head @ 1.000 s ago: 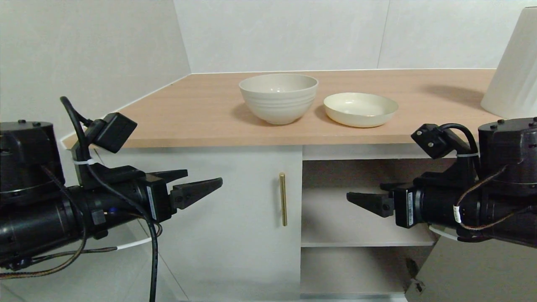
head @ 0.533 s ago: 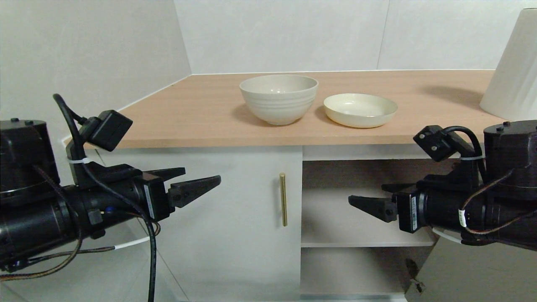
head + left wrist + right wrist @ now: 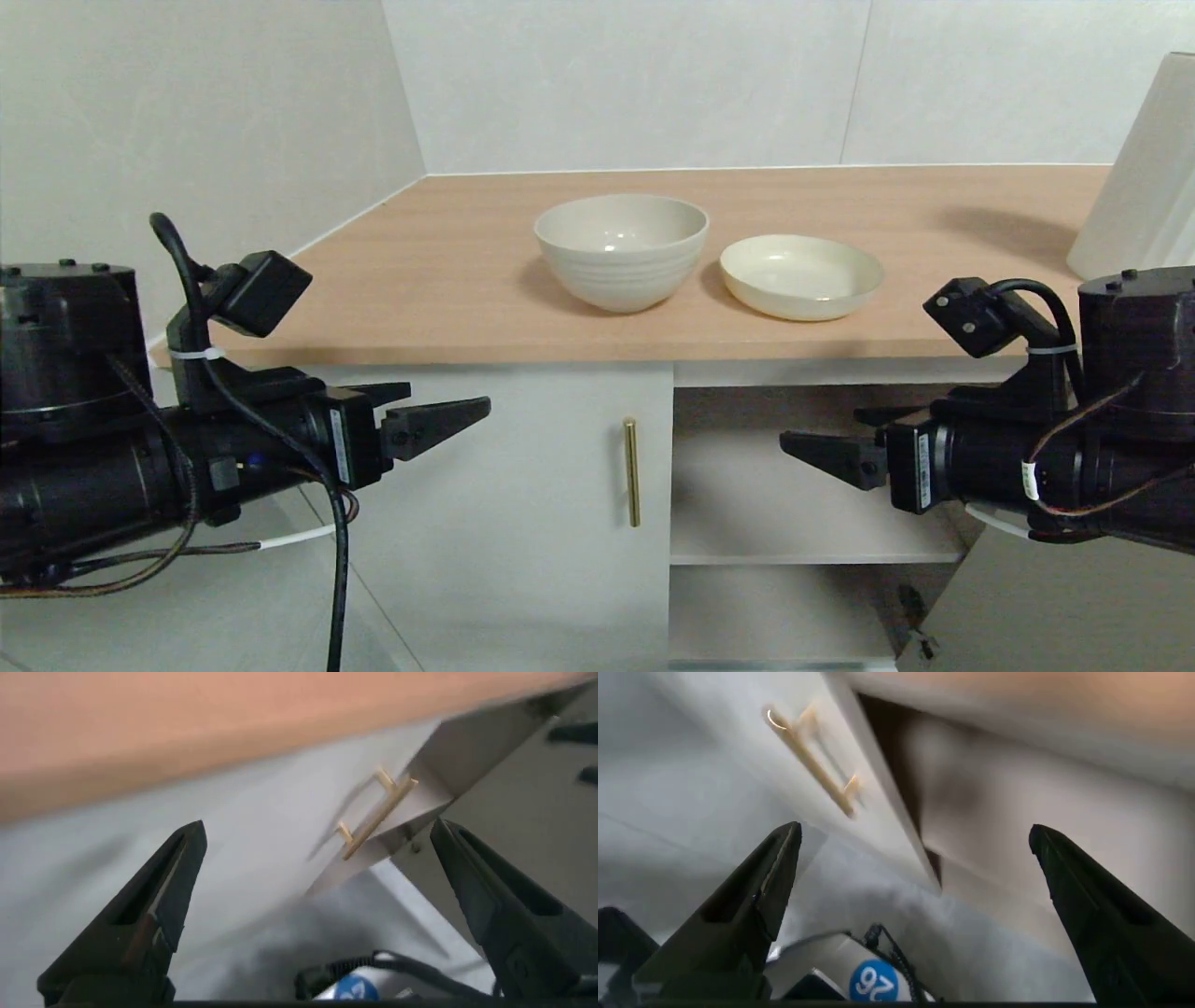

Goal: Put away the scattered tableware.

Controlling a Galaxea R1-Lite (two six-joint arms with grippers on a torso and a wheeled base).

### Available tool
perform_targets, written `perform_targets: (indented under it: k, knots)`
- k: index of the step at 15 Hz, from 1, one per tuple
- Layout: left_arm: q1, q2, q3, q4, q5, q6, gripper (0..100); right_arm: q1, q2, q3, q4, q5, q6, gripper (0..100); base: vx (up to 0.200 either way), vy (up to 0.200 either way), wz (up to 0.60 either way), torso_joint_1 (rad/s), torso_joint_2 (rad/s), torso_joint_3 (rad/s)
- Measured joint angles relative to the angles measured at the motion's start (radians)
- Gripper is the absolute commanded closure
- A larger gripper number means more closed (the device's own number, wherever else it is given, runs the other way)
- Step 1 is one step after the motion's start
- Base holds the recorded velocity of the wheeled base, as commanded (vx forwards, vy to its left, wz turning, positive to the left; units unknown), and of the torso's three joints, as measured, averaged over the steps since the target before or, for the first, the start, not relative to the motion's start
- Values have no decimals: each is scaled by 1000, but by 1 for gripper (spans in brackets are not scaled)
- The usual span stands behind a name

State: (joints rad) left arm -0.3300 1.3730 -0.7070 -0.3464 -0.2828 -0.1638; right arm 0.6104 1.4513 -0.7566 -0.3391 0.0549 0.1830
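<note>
The worktop (image 3: 448,280) bears one deep bowl (image 3: 621,250) and one shallow bowl (image 3: 801,275) above left gripper (image 3: 450,394) and right gripper (image 3: 818,423), level, open, empty.

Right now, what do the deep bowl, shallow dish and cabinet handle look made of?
Deep bowl: probably glazed ceramic, off-white; glossy highlight inside, ribbed bands outside. Shallow dish: cream, glossy; ceramic or melamine, can't tell. Cabinet handle: brass-coloured metal bar, by its sheen.

The deep bowl (image 3: 620,247) is pale grey-white with faint ridged bands — the shallow dish (image 3: 801,275) a warmer cream. The counter (image 3: 448,280) is light wood-grain; cabinet door (image 3: 523,523) white — its handle (image 3: 632,471) brass.
</note>
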Motion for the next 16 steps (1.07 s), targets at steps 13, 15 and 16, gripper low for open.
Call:
perform_targets:
  k: [13,15,16]
  knots:
    - [-51,84,-88,62,4,-156,0,-8,13,-2,0,1,-1,0,0,0,0,184,-490,-289]
    - [-57,123,-135,61,5,-157,0,-21,13,-2,-3,1,-16,0,0,0,0,186,-449,-247]
    - [-55,148,-163,60,6,-162,0,-29,13,-2,-3,4,-23,0,0,0,0,100,-207,-105]
